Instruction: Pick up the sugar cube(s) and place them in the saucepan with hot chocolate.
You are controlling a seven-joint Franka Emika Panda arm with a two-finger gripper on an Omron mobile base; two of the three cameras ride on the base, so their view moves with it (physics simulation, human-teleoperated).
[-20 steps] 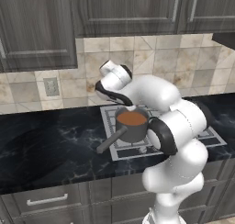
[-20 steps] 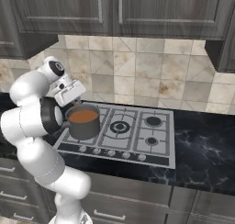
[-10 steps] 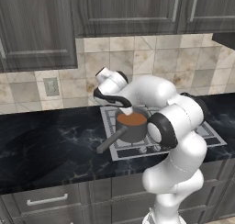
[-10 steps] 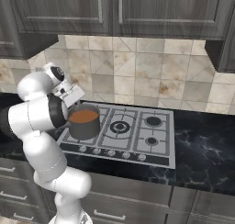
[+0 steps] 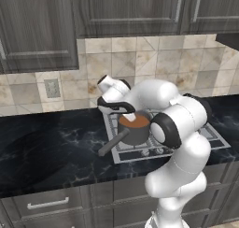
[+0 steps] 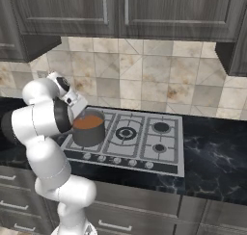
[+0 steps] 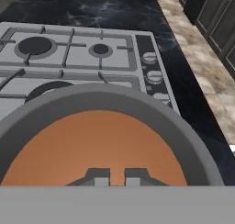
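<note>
Black marbled counter (image 5: 51,152), beige tiled backsplash (image 6: 144,84), dark wood cabinets (image 5: 126,10) overhead. Steel gas stove (image 6: 144,137) with knobs (image 7: 154,75). Small round grey saucepan of reddish-brown liquid (image 7: 92,147) on near-left burner. Two-finger gripper (image 7: 117,176) directly above liquid, jaws slightly open, nothing visibly held. Sugar cube undetectable.

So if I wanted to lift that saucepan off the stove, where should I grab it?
Probably by the long straight handle of the saucepan, coming from the counter side at its left: it juts out low past the stove edge, clear of the hot chocolate.
</note>
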